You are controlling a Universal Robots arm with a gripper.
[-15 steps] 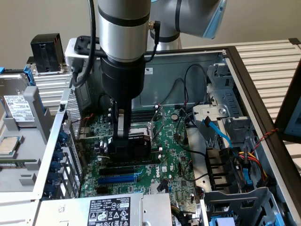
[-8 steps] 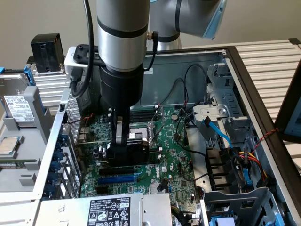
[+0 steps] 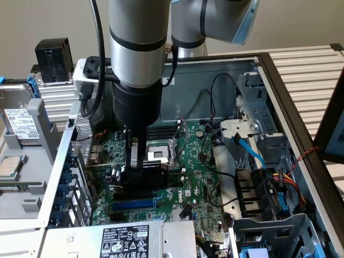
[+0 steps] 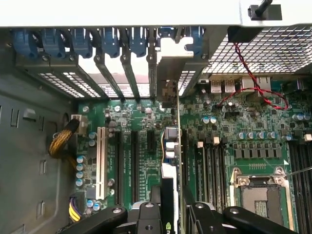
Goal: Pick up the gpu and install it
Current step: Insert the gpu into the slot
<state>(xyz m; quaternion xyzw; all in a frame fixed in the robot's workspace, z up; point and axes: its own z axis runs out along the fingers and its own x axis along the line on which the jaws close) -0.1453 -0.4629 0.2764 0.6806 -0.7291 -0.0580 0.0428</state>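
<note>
End effector (image 3: 137,169) is clamped on the gpu (image 3: 153,177), low over the motherboard (image 3: 199,172). I'd keep it upright, line up the bracket (image 4: 171,61), and press evenly.

The gpu (image 4: 168,195) bears a small green logo (image 4: 168,225) (print on the white label (image 3: 126,238) unreadable).

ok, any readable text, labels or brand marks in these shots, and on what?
Nothing reads well enough to quote.
Black label on the power supply: print too small.
White label at the exterior view's left: blurred.
Green logo on the gpu: a mark, no legible word.
</note>
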